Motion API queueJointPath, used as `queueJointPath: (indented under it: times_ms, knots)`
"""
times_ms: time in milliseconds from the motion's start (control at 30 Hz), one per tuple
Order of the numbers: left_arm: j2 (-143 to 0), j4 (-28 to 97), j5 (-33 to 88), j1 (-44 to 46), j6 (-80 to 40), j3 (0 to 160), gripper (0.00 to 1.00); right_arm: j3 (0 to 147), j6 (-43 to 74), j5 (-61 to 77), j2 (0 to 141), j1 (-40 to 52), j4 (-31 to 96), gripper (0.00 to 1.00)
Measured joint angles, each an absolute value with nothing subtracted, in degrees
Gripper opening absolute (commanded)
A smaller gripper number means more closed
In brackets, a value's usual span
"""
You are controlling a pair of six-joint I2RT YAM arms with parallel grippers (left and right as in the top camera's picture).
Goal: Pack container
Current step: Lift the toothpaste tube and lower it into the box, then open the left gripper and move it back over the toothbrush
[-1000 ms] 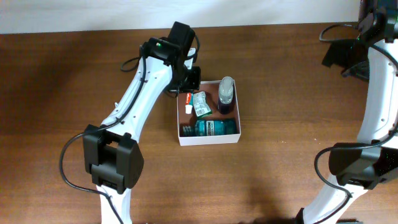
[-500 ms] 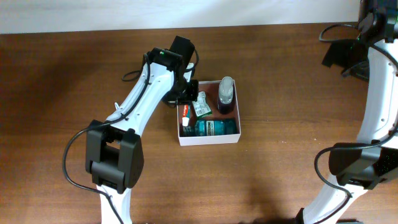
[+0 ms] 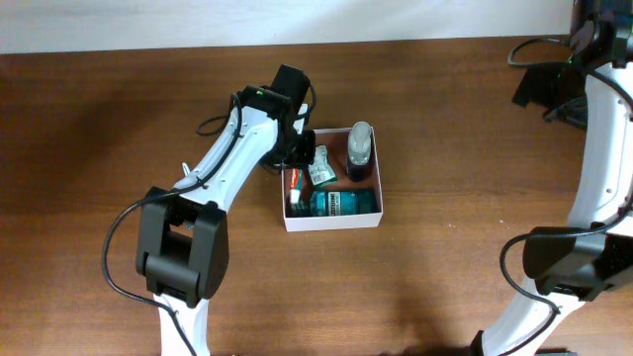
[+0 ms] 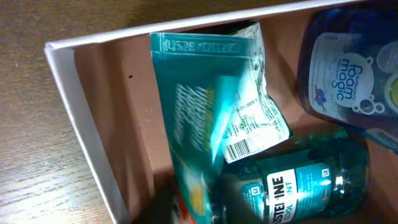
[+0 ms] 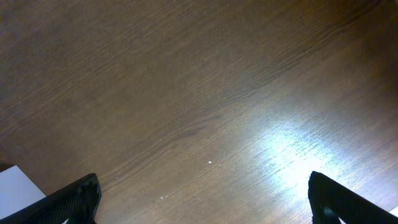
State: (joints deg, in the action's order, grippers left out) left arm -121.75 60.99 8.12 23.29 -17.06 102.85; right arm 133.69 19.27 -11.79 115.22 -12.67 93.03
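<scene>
The left end effector (image 3: 300, 148) hangs over the left rim of the container (image 3: 332, 224). Its fingers are slightly open. Just below it, a toothpaste tube (image 3: 294, 185) lies along the left wall, beside the green-and-white packet (image 3: 318, 166). A teal mouthwash bottle (image 3: 338, 204) lies across the near side, and a dark blue foam bottle (image 3: 360, 150) fills the far right corner. The container sits near the middle of the bench (image 3: 445, 277). The right end effector (image 5: 203, 200) is spread wide above the bench, well apart at the far right.
</scene>
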Motion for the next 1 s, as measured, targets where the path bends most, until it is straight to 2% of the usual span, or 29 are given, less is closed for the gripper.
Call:
queueJointPath:
  times_ms: [100, 267, 433, 633, 800, 1000]
  knots:
    - [-121.75, 60.97, 8.19, 23.29, -17.41, 102.85, 0.43, 133.69, 19.27, -11.79, 115.22, -12.67, 93.03, 0.98]
    - [-121.75, 60.97, 9.91, 23.29, -17.43, 102.85, 0.36, 133.69, 19.27, -11.81, 115.22, -12.67, 93.03, 0.98]
    - [-121.82, 61.89, 11.31, 23.29, -17.41, 104.01, 0.36, 133.69, 19.29, -11.79, 115.22, -12.67, 93.03, 0.98]
    - [-121.84, 65.8, 12.01, 22.35, -14.39, 114.41, 0.44, 133.69, 19.25, -11.79, 115.22, -12.67, 93.03, 0.98]
    - [-121.84, 68.62, 10.37, 18.15, -10.13, 122.23, 0.44, 133.69, 19.25, -11.79, 115.22, -12.67, 93.03, 0.98]
    - [-121.84, 71.72, 8.21, 10.35, -8.6, 122.91, 0.42, 133.69, 19.27, -11.79, 115.22, -12.67, 93.03, 0.98]
